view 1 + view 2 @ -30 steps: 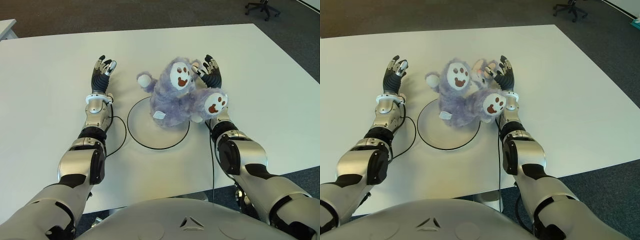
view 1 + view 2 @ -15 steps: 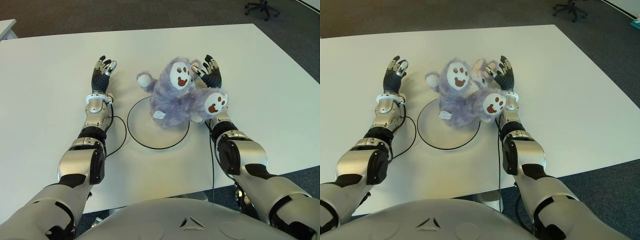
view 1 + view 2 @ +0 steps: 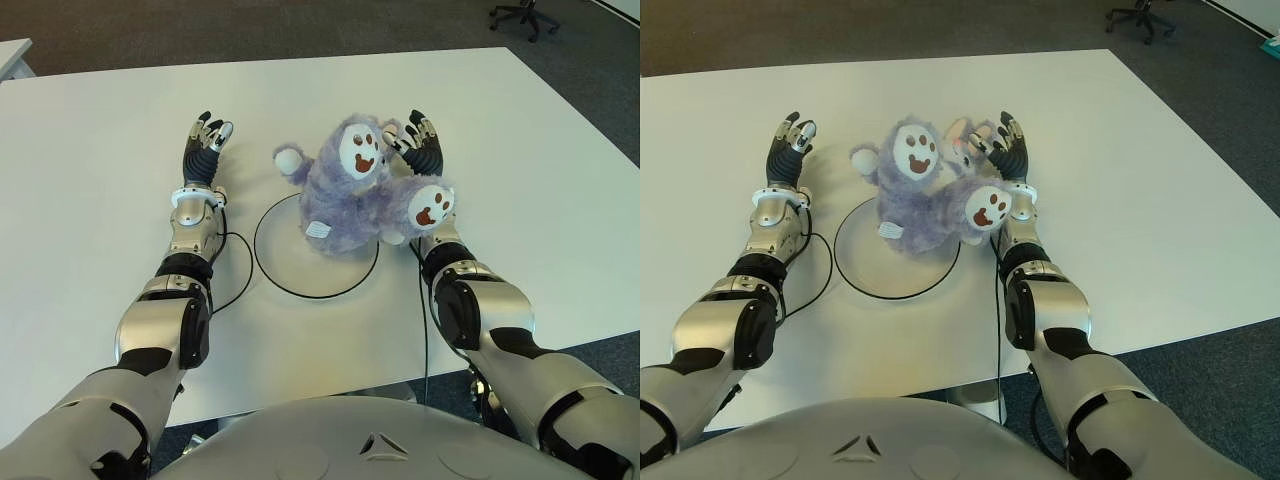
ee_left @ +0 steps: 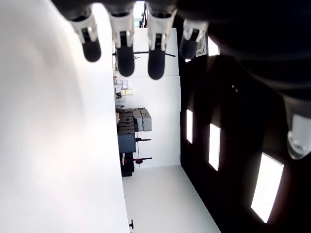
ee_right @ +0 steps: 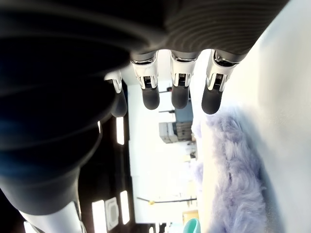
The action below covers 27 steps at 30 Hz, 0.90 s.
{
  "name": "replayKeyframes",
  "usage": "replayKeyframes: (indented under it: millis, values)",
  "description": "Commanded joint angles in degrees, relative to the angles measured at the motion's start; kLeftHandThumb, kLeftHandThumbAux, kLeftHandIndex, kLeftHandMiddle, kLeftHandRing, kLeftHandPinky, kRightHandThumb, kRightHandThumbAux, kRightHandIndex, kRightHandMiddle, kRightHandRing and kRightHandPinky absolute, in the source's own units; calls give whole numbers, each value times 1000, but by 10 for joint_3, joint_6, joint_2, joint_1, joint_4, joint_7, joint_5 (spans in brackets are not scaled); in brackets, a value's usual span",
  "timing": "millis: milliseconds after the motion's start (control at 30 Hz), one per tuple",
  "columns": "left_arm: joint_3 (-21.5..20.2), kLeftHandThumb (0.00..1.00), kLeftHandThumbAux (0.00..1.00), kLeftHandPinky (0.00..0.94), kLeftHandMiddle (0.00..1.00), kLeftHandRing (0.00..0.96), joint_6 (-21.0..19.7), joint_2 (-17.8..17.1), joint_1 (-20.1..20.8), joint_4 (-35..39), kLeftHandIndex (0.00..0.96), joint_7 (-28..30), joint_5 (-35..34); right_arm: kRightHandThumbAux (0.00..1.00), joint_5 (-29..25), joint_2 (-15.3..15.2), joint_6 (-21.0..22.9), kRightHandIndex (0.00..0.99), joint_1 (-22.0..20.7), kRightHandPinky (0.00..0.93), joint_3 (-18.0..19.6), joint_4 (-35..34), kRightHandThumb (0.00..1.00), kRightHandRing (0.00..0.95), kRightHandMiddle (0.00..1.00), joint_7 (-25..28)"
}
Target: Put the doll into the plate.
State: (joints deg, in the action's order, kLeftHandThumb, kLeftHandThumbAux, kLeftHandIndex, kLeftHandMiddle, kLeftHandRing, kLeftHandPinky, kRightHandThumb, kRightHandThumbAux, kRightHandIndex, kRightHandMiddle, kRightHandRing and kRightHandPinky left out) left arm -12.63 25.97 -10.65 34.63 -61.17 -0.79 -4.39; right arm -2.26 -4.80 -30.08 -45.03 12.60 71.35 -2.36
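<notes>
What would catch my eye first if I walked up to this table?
A fluffy purple doll lies feet-up in the middle of the white table, partly over the far right edge of a black-rimmed plate. The right hand shows open just beside it, the left hand open farther left.

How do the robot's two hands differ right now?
The right hand shows right against the purple doll, its fingers beside the fur; the left hand shows apart from the doll, over bare table, left of the plate. Both are thumb-up, fingers open, holding nothing.
</notes>
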Motion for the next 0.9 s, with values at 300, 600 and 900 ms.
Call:
replayKeyframes:
  millis: [300, 600, 900]
  values:
    - [2, 0, 446, 73, 156, 127, -30, 10, -43, -30, 25, -4, 2, 787, 2, 12, 34, 94, 57, 95, 0, 34, 120, 51, 54, 0]
    - [2, 0, 447, 78, 157, 128, -49, 10, -41, -31, 11, -7, 0, 790, -1, 15, 33, 103, 56, 99, 2, 35, 140, 53, 56, 0]
    - [-1, 0, 438, 110, 159, 138, -69, 12, -40, -28, 14, -16, -1, 782, -1, 16, 35, 98, 55, 98, 3, 35, 113, 52, 53, -1]
